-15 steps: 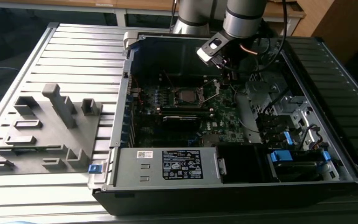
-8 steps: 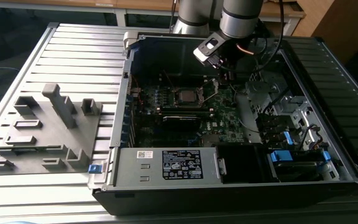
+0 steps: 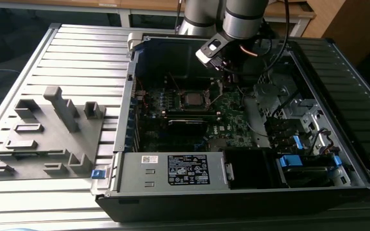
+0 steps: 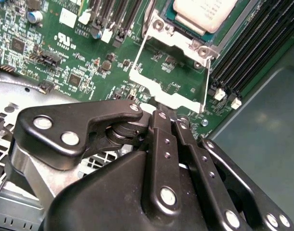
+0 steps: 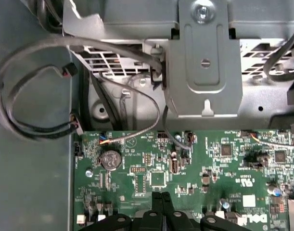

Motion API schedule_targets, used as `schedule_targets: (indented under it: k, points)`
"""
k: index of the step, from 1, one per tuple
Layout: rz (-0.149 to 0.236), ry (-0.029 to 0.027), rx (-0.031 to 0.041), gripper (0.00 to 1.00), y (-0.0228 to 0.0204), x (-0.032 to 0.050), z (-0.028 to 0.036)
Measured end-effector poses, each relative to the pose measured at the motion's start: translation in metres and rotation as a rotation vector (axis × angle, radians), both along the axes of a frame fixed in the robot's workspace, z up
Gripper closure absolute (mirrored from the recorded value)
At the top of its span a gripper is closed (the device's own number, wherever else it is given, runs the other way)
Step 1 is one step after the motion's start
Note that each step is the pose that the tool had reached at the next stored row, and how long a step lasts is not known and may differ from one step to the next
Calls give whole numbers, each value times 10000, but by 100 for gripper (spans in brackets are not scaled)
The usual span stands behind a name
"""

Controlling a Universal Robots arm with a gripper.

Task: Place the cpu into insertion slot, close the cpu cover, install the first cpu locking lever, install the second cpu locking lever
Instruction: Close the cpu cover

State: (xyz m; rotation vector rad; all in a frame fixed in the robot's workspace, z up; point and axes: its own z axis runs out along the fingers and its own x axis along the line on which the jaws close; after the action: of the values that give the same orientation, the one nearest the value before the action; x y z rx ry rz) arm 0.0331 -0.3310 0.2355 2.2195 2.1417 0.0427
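On the exterior view's left, a grey block (image 3: 50,134) with pegs lies on the table (image 3: 75,48). Next to it, toward the exterior view's right, the case (image 3: 236,192) lies open, with the green board (image 3: 230,113) inside. Near the middle of the board the cpu (image 3: 193,99) sits flat in the slot (image 3: 179,99). Just beside it, toward the exterior view's right, the gripper (image 3: 227,72) hangs low over the board at the end of the arm (image 3: 243,17). In the second wrist view the cpu (image 4: 204,12) lies in the slot (image 4: 161,26) with its pale top bare. The cover (image 4: 144,79) is swung open, away from the chip, and the green board shows through its cut-out middle. The gripper (image 4: 167,115) has its tips right at the free edge of the cover, on the side away from the cpu. The fingers (image 4: 161,139) are pressed together, side by side. They do not pinch the edge; I cannot tell if they touch it. In the first wrist view the gripper (image 5: 161,196) points at the board (image 5: 209,163), tips close together.
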Motion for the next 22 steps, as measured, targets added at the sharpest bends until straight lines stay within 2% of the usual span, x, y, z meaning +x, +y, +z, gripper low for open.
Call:
schedule_targets:
  k: [22]
  points:
    - [2,-2,-1,89,0,-381,-31]
